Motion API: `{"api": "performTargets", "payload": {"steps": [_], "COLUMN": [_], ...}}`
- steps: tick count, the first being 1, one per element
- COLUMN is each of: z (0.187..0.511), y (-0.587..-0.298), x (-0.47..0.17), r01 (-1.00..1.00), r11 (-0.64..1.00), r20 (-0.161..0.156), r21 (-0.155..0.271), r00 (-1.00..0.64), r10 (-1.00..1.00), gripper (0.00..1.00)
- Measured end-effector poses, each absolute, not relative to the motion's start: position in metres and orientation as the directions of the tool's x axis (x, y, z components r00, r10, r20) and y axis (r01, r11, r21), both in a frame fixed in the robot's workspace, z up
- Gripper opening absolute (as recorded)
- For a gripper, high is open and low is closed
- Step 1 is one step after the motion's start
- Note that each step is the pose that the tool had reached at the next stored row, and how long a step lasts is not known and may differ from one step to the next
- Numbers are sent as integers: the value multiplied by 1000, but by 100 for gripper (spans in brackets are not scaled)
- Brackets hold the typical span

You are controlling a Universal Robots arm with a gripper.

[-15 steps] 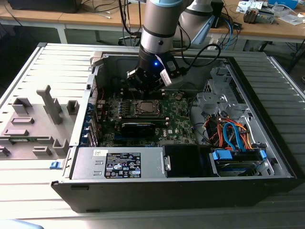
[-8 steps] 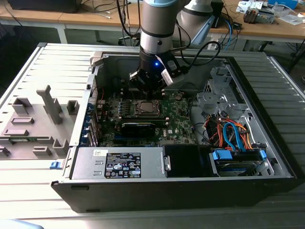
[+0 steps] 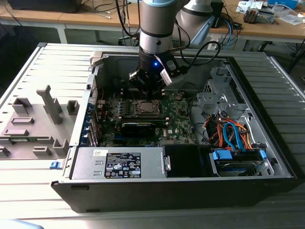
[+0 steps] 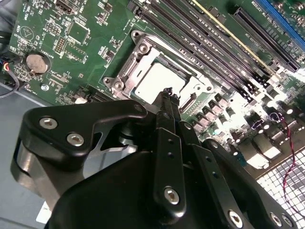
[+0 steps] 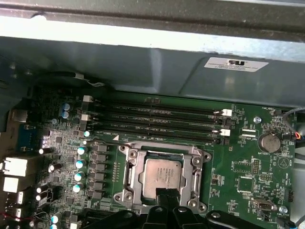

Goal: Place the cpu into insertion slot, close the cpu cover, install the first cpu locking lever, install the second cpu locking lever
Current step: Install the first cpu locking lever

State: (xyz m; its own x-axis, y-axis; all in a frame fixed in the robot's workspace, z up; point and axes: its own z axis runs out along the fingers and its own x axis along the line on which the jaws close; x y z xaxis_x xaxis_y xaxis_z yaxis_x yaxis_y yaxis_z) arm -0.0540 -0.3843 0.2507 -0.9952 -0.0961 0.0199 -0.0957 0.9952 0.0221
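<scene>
The cpu (image 5: 162,177), a silvery square chip, lies flat in the insertion slot (image 3: 145,108) on the green motherboard. The cpu cover (image 5: 197,168), a thin silver frame, lies down around the chip, which shows through its cut-out. In the second wrist view the cpu (image 4: 157,81) sits just beyond the gripper (image 4: 167,93), whose thin black fingers are shut together with nothing between them. The gripper (image 5: 165,196) hovers at the chip's near edge. A thin wire lever (image 5: 102,141) runs along one side of the socket. In the exterior view the gripper (image 3: 149,86) hangs just behind the slot.
The motherboard sits inside an open computer case (image 3: 267,157) lying on a slatted table. Memory slots (image 5: 157,119) run beside the socket. A black card (image 3: 138,127), a power supply (image 3: 119,164) and a drive with orange and blue cables (image 3: 233,136) fill the case. Grey fixtures (image 3: 33,124) stand at the exterior view's left.
</scene>
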Motion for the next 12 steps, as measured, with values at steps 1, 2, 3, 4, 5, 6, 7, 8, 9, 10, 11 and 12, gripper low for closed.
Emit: {"api": "performTargets", "payload": {"steps": [1, 2, 3, 4, 5, 6, 7, 8, 9, 10, 11, 12], "z": [251, 251, 251, 251, 251, 251, 251, 251, 251, 251, 251, 251], "y": [-384, -384, -384, -384, -384, -384, -384, -384, -384, -384, -384, -384], "x": [-55, -57, -58, -60, -62, -64, -65, -68, -70, -73, -75, -79], "r01": [-91, -89, -88, -87, -86, -85, -84, -83, -83, -82, -82, -81], "r11": [996, 996, 996, 996, 996, 996, 996, 996, 996, 996, 996, 996], "r20": [20, 20, 20, 19, 19, 19, 19, 19, 19, 19, 18, 18], "r21": [22, 22, 22, 22, 22, 22, 22, 22, 22, 22, 22, 22], "r00": [-996, -996, -996, -996, -996, -996, -996, -996, -996, -996, -996, -997], "r10": [-91, -90, -89, -87, -86, -85, -85, -84, -83, -83, -82, -81], "gripper": [11, 11, 11, 11, 11, 11, 11, 11, 11, 11, 11, 11]}}
